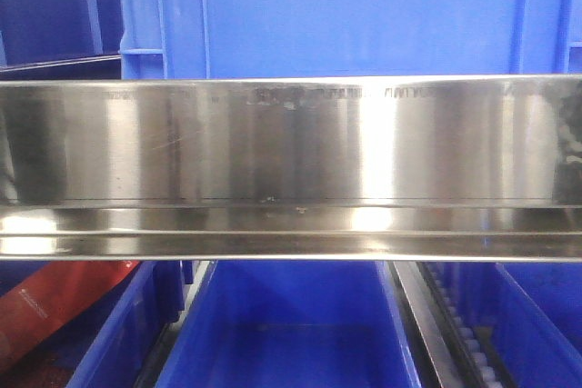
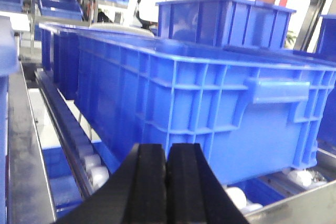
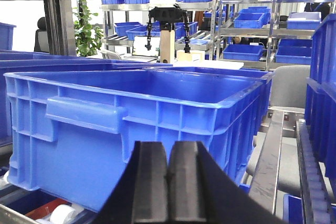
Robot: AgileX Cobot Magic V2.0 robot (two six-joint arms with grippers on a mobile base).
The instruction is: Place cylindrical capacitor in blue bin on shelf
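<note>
Both arms sit low before the shelf (image 1: 291, 143). Left gripper (image 2: 167, 182) and right gripper (image 3: 168, 182) are clenched with pads touching, nothing visibly between them. Cylindrical capacitor isn't visible anywhere. Blue bin (image 3: 136, 124) faces the wrists, likely the drop target.
</note>
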